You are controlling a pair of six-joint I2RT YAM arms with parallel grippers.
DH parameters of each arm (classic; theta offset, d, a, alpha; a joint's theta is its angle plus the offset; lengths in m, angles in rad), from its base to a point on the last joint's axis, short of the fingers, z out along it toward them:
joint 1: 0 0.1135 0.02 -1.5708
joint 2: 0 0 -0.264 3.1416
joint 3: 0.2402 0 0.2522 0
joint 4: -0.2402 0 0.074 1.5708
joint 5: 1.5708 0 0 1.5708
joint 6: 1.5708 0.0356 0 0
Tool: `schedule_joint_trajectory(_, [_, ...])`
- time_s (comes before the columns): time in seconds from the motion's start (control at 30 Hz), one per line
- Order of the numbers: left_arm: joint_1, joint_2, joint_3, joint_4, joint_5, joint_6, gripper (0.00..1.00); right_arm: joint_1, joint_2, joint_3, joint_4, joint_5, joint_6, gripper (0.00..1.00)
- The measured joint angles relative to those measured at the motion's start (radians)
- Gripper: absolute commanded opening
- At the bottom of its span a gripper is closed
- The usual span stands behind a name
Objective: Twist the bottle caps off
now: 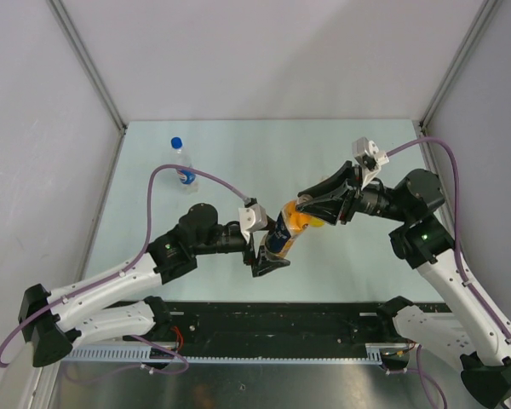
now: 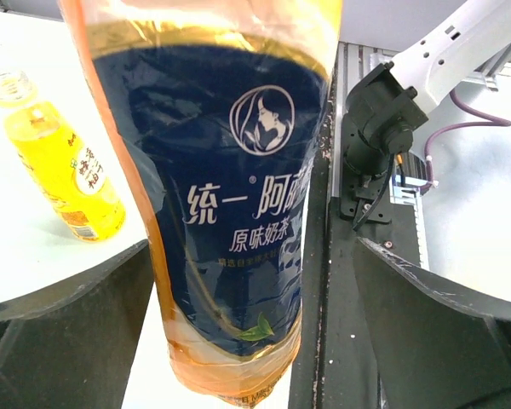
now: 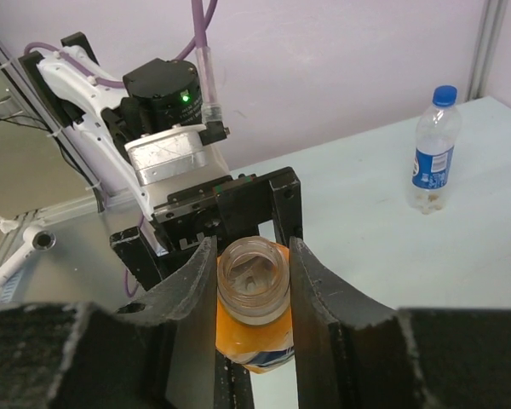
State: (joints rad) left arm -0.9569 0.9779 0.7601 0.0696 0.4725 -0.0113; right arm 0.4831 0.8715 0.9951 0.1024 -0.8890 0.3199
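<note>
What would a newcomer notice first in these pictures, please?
The dark-labelled bottle is mid-table; the right gripper clamps its open neck, and the left gripper stands open around its body. A blue-capped water bottle stands at the far left.

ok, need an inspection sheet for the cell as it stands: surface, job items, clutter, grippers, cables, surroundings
Surface: pale tabletop, no spills seen.
Job's things: dark-labelled bottle tilted between the arms, neck open, no cap; yellow juice bottle on the table, cap off; water bottle upright, blue cap on; loose caps nothing seen.
Clutter: nothing seen.
Grippers: left gripper open, fingers either side of the dark-labelled bottle's body; right gripper shut on its neck.
Cables: left purple cable crosses the water bottle in the top view, contact cannot be told; right purple cable loops free.
Surroundings: pale enclosure walls, metal frame posts.
</note>
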Motion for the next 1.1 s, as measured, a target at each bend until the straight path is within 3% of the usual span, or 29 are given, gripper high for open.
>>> schedule_joint_trajectory(0.47, [0.0, -0.091, -0.016, 0.0, -0.167, 0.002, 0.99, 0.0, 0.021, 0.0, -0.178, 0.156, -0.132, 0.0])
schedule_joint_trajectory(0.73, [0.0, -0.151, -0.05, -0.001, -0.314, 0.002, 1.0, 0.004, 0.092, 0.0, -0.28, 0.373, -0.191, 0.0])
schedule_joint_trajectory(1.1, [0.0, -0.145, -0.067, -0.004, -0.364, 0.002, 0.99, -0.055, 0.104, -0.114, -0.28, 0.692, -0.157, 0.0])
